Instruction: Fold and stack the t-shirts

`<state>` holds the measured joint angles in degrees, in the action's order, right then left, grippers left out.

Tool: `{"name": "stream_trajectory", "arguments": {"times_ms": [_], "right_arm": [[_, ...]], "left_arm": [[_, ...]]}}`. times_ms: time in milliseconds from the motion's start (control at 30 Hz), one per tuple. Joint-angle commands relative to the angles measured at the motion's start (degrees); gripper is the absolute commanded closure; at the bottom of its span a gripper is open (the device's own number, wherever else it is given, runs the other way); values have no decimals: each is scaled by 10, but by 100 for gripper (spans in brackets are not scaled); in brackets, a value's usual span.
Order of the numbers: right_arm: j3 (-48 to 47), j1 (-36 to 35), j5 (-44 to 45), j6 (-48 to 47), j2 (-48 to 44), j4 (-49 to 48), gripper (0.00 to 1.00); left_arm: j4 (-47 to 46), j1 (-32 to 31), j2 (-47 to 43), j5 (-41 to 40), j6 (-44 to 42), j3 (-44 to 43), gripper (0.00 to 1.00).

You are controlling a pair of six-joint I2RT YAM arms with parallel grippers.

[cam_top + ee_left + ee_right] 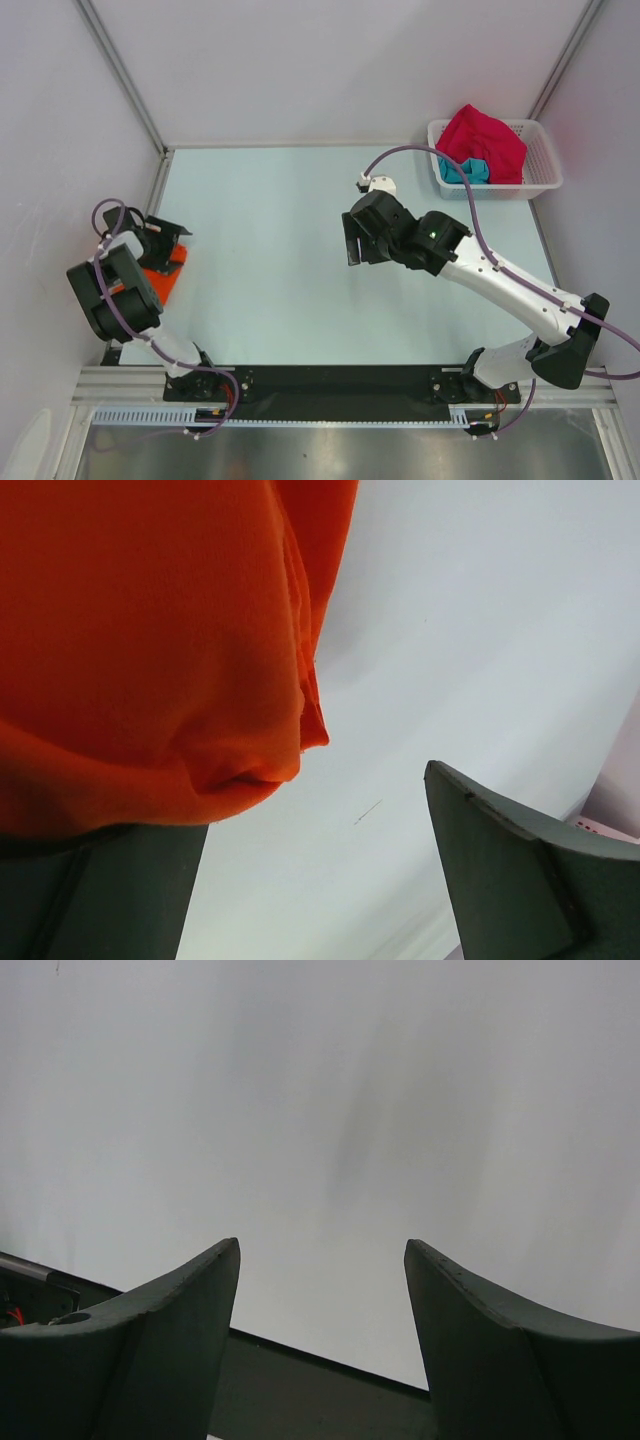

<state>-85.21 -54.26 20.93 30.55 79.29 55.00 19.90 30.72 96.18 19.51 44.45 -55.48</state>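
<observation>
A bright orange t-shirt (162, 278) lies bunched at the table's left edge, mostly hidden under my left arm. In the left wrist view the orange t-shirt (150, 640) fills the upper left and drapes over my left finger (100, 890). My left gripper (166, 238) (315, 800) is open, its jaws wide apart, with the edge of the orange t-shirt reaching between them. My right gripper (352, 243) (322, 1245) is open and empty above the middle of the table. A crimson-pink t-shirt (485, 140) and a teal t-shirt (468, 170) lie crumpled in the basket.
A white lattice basket (545, 165) stands at the back right corner. White walls close in the table on the left, back and right. A black rail (330, 380) runs along the near edge between the arm bases.
</observation>
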Motion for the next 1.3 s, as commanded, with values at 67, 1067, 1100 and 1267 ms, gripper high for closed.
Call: {"name": "stream_trajectory", "arguments": {"times_ms": [67,1067,1100,1267], "right_arm": [[-28,-4,7,10,2,-6,28],[79,-22,-59,43,17,-198,27],[82,-25,-60,48,11,-206,26],[91,-37,-50,64,-9,-217,25]], "left_arm": [[-10,7,11,2,-16,-22,9],[54,-543,-341,40,-371,-162,1],[60,-557,-338,34,-376,-172,0],[124,-655,-307,-83,-423,-178,0]]}}
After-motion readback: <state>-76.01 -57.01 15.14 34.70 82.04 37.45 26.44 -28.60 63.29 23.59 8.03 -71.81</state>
